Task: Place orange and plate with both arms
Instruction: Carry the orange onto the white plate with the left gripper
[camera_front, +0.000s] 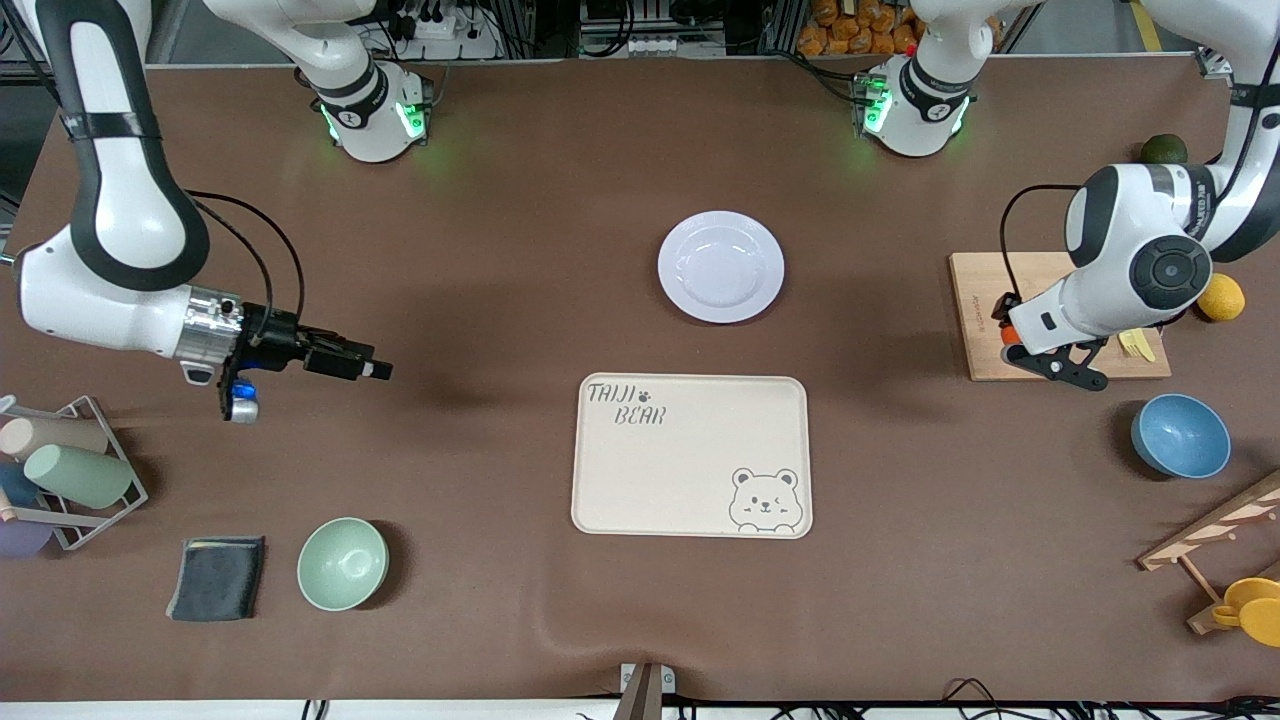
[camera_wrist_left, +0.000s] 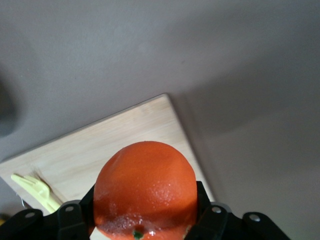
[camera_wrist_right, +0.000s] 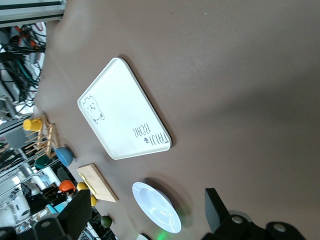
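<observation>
Tray (camera_front: 690, 457): bare, nearest the front camera; nothing delivered yet.
Plate (camera_front: 720, 266): on the surface just farther than the tray, untouched.
Left hand (camera_front: 1040, 358): over the cutting board (camera_front: 985, 320), clamped on the orange (camera_wrist_left: 145, 187).
Right hand (camera_front: 355, 360): spread wide, empty, waiting toward its own end; plate pickup remains.

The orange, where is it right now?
The orange sits gripped in the left end effector, over the wooden cutting board at the left arm's end of the table, beside a lemon.

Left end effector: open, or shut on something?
Shut on the orange: the left end effector has its fingers pressed against the fruit's sides.
</observation>
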